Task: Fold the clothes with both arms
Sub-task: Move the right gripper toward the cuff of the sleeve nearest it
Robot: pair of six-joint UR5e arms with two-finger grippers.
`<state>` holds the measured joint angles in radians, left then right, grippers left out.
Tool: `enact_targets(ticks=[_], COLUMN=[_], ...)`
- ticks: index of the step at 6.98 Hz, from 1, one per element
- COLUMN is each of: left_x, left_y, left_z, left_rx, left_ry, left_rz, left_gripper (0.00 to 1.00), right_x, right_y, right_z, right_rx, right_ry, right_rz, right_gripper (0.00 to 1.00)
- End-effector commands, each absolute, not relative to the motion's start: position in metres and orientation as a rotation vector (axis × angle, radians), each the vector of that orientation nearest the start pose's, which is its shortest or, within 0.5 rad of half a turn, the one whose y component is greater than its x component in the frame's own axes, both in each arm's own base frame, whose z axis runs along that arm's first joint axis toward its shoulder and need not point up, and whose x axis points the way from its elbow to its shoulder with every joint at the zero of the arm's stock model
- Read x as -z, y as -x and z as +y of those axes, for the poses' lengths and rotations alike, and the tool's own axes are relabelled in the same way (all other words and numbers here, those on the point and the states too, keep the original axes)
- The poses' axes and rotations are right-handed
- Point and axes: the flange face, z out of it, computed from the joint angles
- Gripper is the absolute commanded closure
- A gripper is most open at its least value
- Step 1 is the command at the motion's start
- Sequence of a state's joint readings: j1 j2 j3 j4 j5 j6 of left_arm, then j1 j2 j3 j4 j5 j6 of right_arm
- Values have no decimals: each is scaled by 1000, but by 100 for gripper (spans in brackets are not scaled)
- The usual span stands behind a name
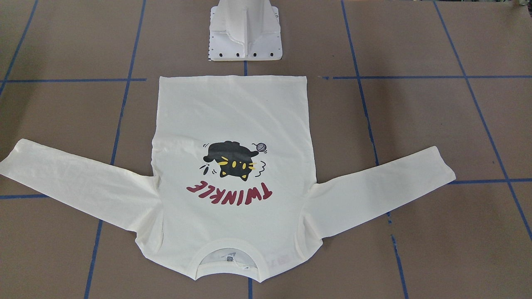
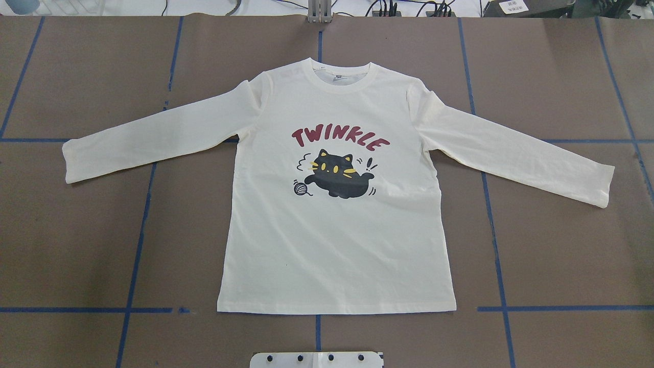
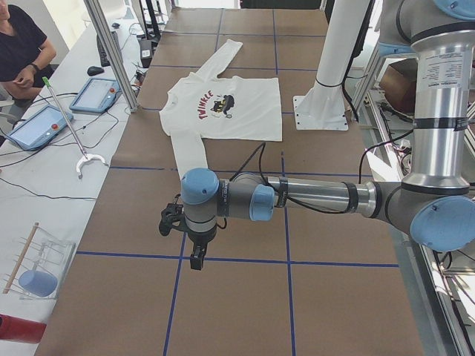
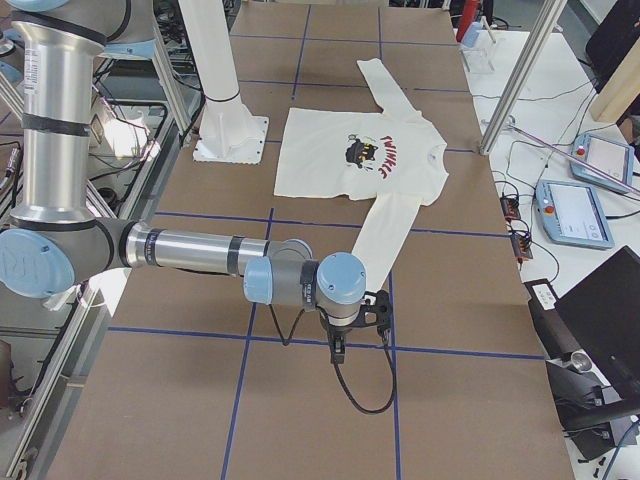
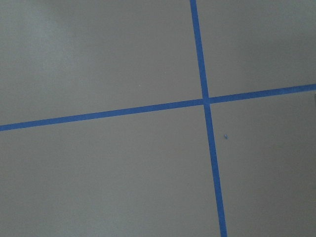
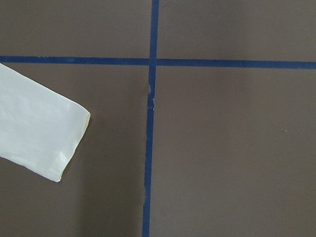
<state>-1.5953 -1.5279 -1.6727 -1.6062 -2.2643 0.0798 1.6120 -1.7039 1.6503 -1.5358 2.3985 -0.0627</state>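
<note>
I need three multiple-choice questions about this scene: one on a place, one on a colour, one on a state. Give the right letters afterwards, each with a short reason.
1. The collar of the shirt lies:
A) next to the base
B) on the side far from the base
C) under a sleeve

2. The lettering on the shirt is:
A) red
B) green
C) blue

3. The shirt is:
A) folded in half
B) spread flat, sleeves out
C) crumpled in a heap

Answers:
1 B: in the overhead view the hem is near the base and the collar is opposite.
2 A: "TWINKLE" is printed in red.
3 B: the body lies flat, print up, with both sleeves stretched sideways.
</note>
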Motion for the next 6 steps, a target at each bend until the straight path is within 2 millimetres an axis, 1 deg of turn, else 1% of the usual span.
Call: enact_targets(ticks=[1, 2, 3, 4, 5, 6], left_x=[-630, -630, -624, -614, -587, -587], left_y=[81, 82, 82, 83, 81, 45], left_z=[-478, -478, -485, -495, -516, -522], left_rx=[-88, -97, -100, -109, -133, -222], left_ry=[-131, -138, -149, -171, -239, -281], left_rz=[687, 685, 676, 675, 678, 681], left_gripper=[0, 0, 0, 0, 0, 0], right_x=[-671, -671, -667, -643, -622, -617], right_y=[-79, -80, -78, -72, -61, -27], right_z=[-432, -434, -438, -461, -481, -487], right_rx=[9, 9, 20, 15, -42, 16], right_ry=[-31, -34, -46, -67, -60, -57], right_rz=[-826, -825, -821, -831, -855, -851], right_gripper=[0, 0, 0, 0, 0, 0])
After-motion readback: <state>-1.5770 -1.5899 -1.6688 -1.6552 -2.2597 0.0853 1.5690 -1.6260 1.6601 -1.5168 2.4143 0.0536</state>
